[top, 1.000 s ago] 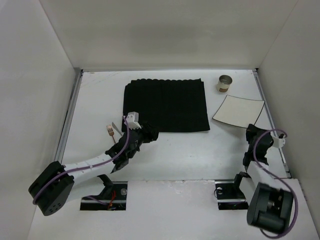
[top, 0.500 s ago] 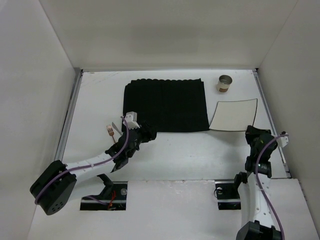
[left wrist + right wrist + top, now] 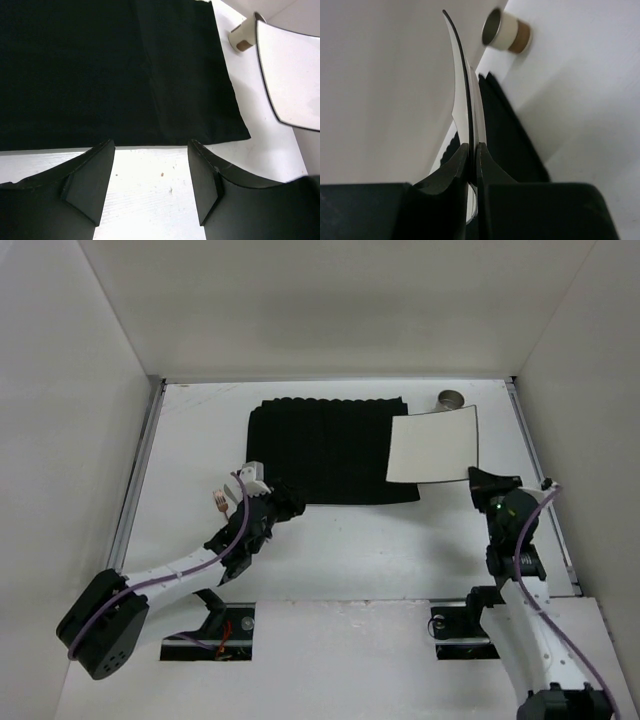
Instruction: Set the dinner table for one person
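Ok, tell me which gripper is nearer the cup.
Right. The right gripper, shut on the plate, is just near-side of the cup; the left gripper hangs open by the placemat's near left corner, far across.

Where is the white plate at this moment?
Top view, right side: the white plate is clamped by the right gripper, raised over the right edge of the black placemat, the cup just behind.

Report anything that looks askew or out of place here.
The white plate is not lying flat: the right end effector pinches its edge and holds it off the table, overlapping the black placemat at its right edge in the top view and partly hiding the cup. Nothing looks spilled or broken.
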Action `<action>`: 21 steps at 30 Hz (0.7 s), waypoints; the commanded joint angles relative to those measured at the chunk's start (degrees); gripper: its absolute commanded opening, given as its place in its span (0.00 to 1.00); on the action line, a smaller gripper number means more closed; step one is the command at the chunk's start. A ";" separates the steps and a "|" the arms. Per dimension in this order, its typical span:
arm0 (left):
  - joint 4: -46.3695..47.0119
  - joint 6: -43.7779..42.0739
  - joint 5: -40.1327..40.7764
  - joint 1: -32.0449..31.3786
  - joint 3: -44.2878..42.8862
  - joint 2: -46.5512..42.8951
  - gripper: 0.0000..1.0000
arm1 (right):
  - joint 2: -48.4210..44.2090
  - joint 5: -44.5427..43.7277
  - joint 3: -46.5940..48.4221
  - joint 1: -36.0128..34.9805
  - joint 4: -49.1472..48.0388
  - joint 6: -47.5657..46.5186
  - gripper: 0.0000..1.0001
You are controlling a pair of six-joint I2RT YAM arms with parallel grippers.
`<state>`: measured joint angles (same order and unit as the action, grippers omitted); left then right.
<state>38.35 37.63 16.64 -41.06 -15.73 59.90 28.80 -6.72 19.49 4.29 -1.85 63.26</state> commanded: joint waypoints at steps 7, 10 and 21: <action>2.35 0.69 0.06 3.40 1.49 -2.94 0.57 | 18.82 -14.10 7.75 -22.08 -38.91 12.05 0.01; 2.17 0.78 0.06 4.89 1.84 -3.91 0.57 | 26.20 -16.04 10.91 -25.68 -45.33 13.02 0.01; 0.94 0.78 0.67 7.79 2.89 -6.55 0.57 | 52.83 -20.26 15.14 -32.99 -67.91 21.45 0.01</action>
<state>37.78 38.37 16.73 -33.65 -13.56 53.76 79.59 -23.03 30.00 -27.53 -43.53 76.16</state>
